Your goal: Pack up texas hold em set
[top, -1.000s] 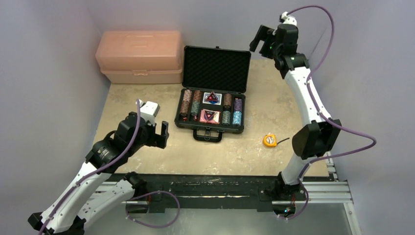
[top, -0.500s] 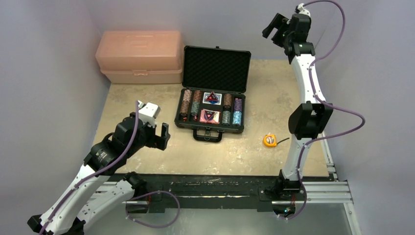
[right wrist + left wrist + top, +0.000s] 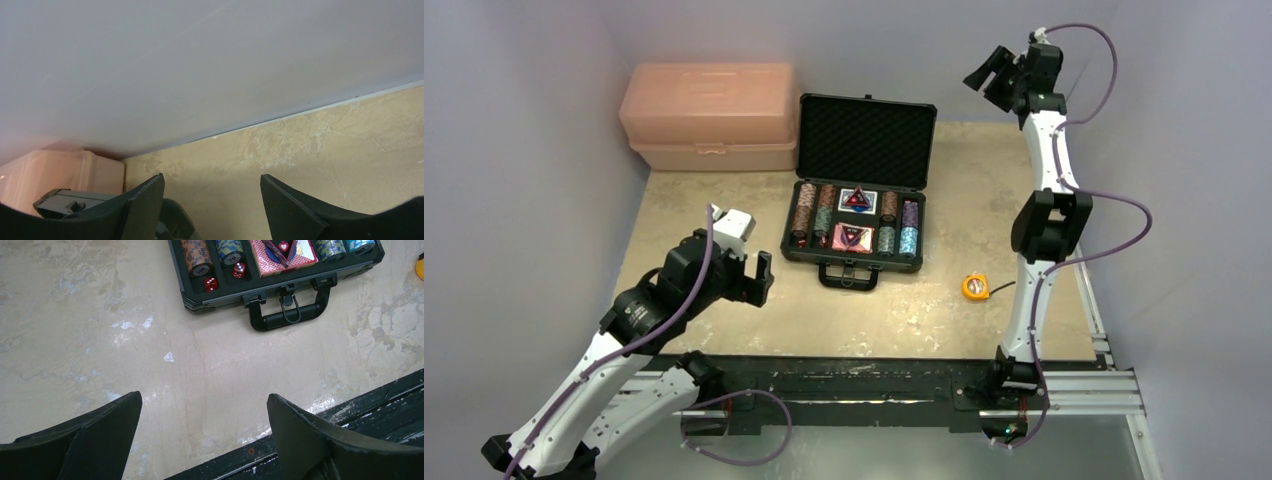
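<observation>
While the black rectangular foam-lined hard case [image 3: 866,140] lies open mid-table with chip stacks [image 3: 808,210] inside, the left gripper [image 3: 746,275] hovers at its 8 o'clock, fingers spread and empty. The right gripper [image 3: 986,75], raised at 1 o'clock, is likewise parted, holding nothing.

The beige table [image 3: 984,200] carries an open black case [image 3: 866,140] in the centre, a pink box [image 3: 709,115] at upper left and a tape measure [image 3: 974,287] at right.

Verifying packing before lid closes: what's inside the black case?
In the black case: chip stacks in outer slots, two card decks mid, a red triangular button on each, two red dice near-left. Anything beneath decks and chips is covered.
</observation>
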